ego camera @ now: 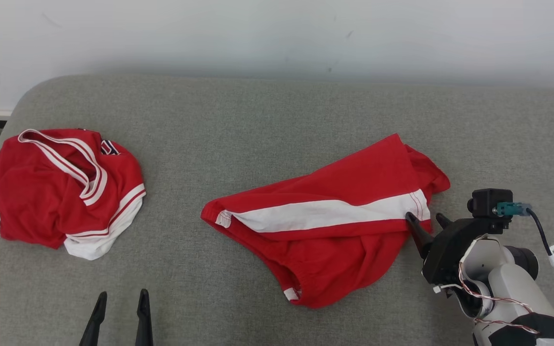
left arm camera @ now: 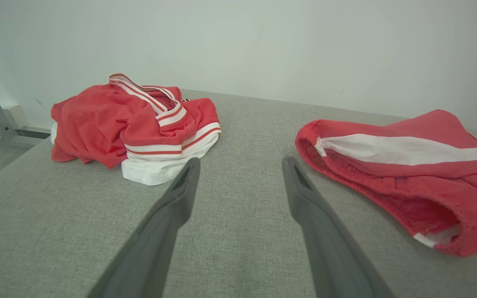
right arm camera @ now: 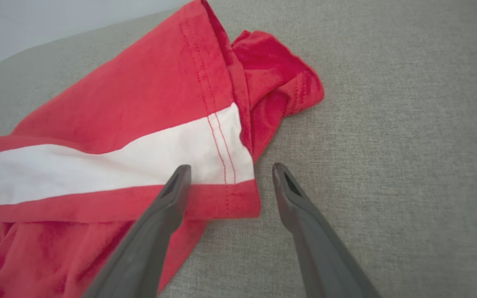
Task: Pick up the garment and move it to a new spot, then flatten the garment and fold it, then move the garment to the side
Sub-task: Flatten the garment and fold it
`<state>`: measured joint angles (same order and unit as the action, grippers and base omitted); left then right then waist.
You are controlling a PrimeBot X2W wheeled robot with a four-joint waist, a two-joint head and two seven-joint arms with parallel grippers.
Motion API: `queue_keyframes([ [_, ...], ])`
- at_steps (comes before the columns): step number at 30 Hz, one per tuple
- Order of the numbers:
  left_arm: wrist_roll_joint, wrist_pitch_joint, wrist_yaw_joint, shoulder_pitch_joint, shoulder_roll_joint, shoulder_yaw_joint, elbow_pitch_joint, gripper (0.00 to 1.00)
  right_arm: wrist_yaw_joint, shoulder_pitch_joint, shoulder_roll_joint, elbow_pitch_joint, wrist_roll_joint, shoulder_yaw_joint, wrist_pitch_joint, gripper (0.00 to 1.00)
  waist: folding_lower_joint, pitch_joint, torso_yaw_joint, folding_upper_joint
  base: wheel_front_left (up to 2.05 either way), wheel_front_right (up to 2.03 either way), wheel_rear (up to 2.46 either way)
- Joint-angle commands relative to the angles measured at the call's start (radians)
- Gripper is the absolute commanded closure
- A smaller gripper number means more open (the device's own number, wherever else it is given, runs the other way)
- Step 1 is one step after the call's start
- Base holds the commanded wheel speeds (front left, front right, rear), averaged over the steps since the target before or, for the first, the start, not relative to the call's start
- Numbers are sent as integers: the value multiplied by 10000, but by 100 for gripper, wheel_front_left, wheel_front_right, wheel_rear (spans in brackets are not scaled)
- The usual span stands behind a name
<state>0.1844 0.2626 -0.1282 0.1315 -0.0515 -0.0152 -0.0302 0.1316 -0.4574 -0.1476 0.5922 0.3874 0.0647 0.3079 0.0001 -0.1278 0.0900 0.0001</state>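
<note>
Clerk: Left gripper [ego camera: 122, 293], entry one: state and holdings?
Checker: Fingers spread wide, nothing between them. Sits low at the near edge over bare grey cushion [ego camera: 277, 120], pointing toward the wall [ego camera: 277, 33].
Clerk: Entry two, far left?
Checker: Jersey [ego camera: 41, 192], red with white-and-red banded trim, bunched in a heap. Lies beyond the left gripper and to its left, apart from it. Judged not the piece in hand.
Clerk: Entry three, the garment?
Checker: Shorts [ego camera: 344, 173], red, middle to right of the cushion, well apart from the jersey. Long axis runs left to right, from the gathered waistband [ego camera: 262, 254] to the leg hem, rising slightly in the head view. A broad white stripe [ego camera: 325, 214] follows that axis. One leg is lapped over the other, lower cloth rumpled; not flat.
Clerk: Entry four?
Checker: Right gripper [ego camera: 425, 217], fingers fully apart, holding nothing. In its wrist view the hem corner [right arm camera: 242, 198], where the stripe ends, lies between the two fingers: one finger over cloth, the other over bare cushion. Contact with the cloth: cannot tell.
Clerk: Governing relation?
Checker: Shorts extend leftward from the right gripper, hem end nearest it. Right arm is much the nearer; left gripper is well apart from the waistband end. Judgement: pickup not yet made; closing on that hem corner looks the likely next step, and a one-corner lift would leave the rest trailing
</note>
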Motion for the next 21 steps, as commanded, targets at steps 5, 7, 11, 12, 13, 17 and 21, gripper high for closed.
queue_keyframes([
  [5, -51, 33, -19, -172, 17, -32, 2, 0, -19, -423, 19, 485, 224, 263, 132, 0, -1, -247, 206, -1, 0, 0, 0],
  [7, -60, 33, -14, -204, 16, -34, 2, 0, -19, -516, 1, 607, 263, 371, 95, 0, -1, -273, 207, -1, 0, 0, 0],
  [11, -51, 33, -18, -201, 16, -5, -3, 0, -19, -640, 7, 805, 337, 537, -38, 67, -1, -302, 173, -1, 0, 0, 0],
  [12, -49, 33, -18, -204, 16, -6, -13, 0, -19, -642, -3, 848, 368, 573, -95, 100, -1, -301, 163, -1, 0, 0, 0],
  [13, -51, 33, -19, -207, 16, -18, -24, 0, -19, -643, -36, 888, 415, 608, -130, 100, -1, -297, 151, -1, 0, 0, 0],
  [17, -50, 33, -21, -217, 18, -65, -50, 0, -19, -653, -177, 1032, 516, 638, -322, 100, -1, -256, 82, -1, 0, 0, 0],
  [21, -42, 33, -22, -204, 17, -119, -66, 0, -19, -712, -345, 983, 543, 659, -601, 100, -1, -202, -14, -1, 0, 0, 0],
])
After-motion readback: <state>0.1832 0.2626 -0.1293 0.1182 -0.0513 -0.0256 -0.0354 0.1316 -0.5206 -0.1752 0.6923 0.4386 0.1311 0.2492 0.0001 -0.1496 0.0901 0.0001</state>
